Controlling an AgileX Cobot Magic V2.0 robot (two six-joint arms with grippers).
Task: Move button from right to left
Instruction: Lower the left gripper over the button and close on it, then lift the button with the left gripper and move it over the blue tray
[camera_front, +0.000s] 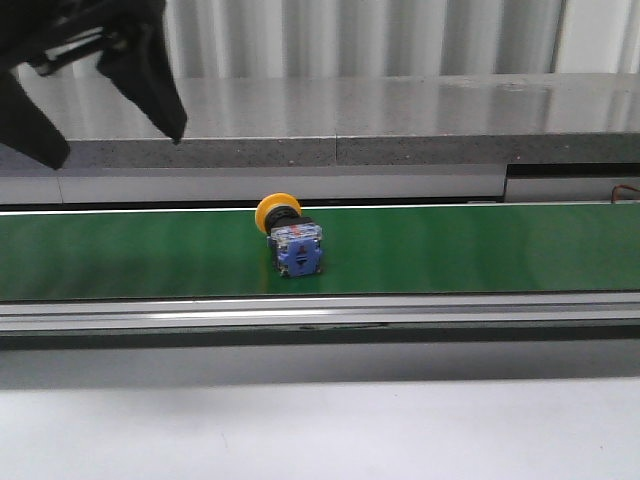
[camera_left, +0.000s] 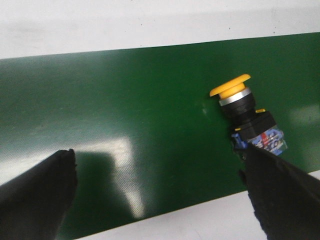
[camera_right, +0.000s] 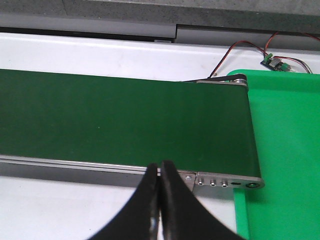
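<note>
On belt (camera_front: 150, 255), mid-span: button (camera_front: 290, 236) lying on its side
Axis: cap end away from me
Left gripper (camera_left: 160, 195): spread wide, nearer, button beside one finger
Right gripper (camera_right: 160, 200): pressed together, empty

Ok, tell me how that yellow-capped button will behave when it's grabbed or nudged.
The button lies tipped over on the green belt, so its round cap could let it roll in an arc. It looks like rigid plastic, probably light. The blocky blue base should give flatter gripping faces.
</note>
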